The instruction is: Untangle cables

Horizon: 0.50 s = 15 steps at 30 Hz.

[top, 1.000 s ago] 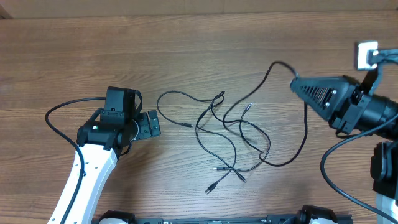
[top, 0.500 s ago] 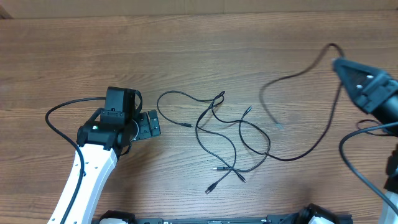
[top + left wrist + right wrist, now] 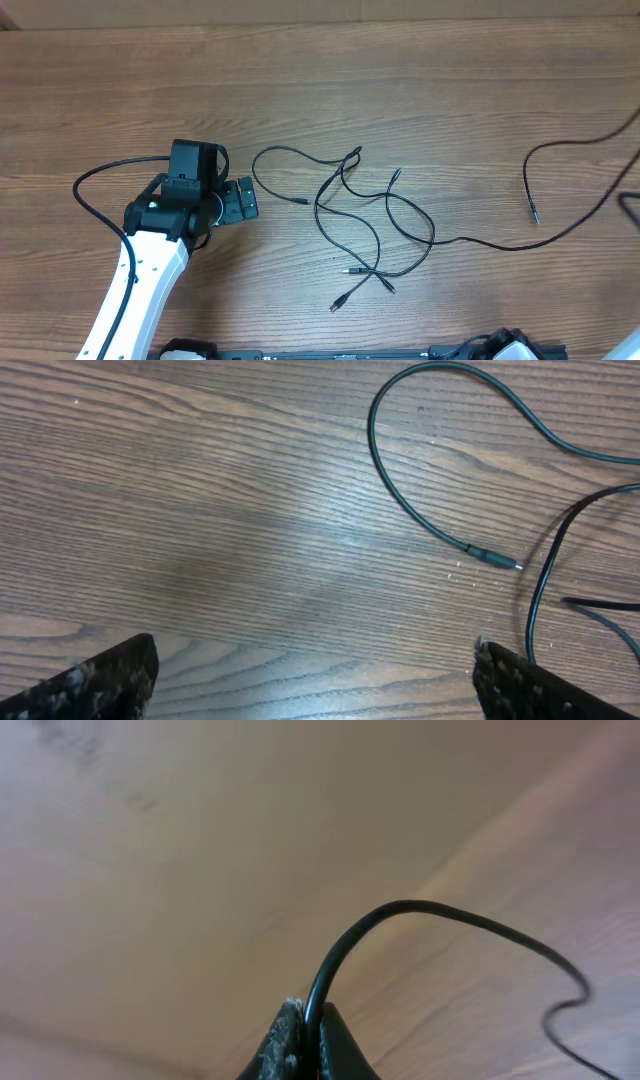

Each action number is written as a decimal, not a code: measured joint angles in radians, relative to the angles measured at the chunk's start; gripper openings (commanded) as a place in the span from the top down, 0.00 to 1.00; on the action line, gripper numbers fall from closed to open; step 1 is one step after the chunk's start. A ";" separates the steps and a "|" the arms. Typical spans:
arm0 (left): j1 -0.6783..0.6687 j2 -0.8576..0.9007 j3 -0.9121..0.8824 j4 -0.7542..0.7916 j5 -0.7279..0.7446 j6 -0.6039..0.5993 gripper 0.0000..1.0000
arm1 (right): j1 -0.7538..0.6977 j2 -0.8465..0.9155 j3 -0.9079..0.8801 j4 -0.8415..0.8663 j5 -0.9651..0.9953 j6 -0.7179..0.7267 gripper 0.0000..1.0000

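The right gripper (image 3: 306, 1025) clamps one cable (image 3: 400, 903) running 3 o'clock from the tangle (image 3: 385, 200); left gripper (image 3: 315, 680) released, nearer it

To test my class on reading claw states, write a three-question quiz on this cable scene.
1. True or false: the left claw holds a cable.
2. The right claw is: A open, B shut on a thin black cable, C shut on nothing.
3. Is the stretched cable clear of the tangle?
Key: 1 false; 2 B; 3 no, it runs into it.
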 measured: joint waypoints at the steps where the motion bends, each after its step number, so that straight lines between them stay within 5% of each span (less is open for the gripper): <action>1: 0.000 0.000 0.000 0.000 0.000 0.000 0.00 | -0.025 0.020 0.000 -0.017 0.026 -0.019 0.96; 15: 0.000 0.000 0.000 0.000 0.000 0.000 0.00 | -0.204 0.230 0.000 -0.064 0.675 -0.058 0.96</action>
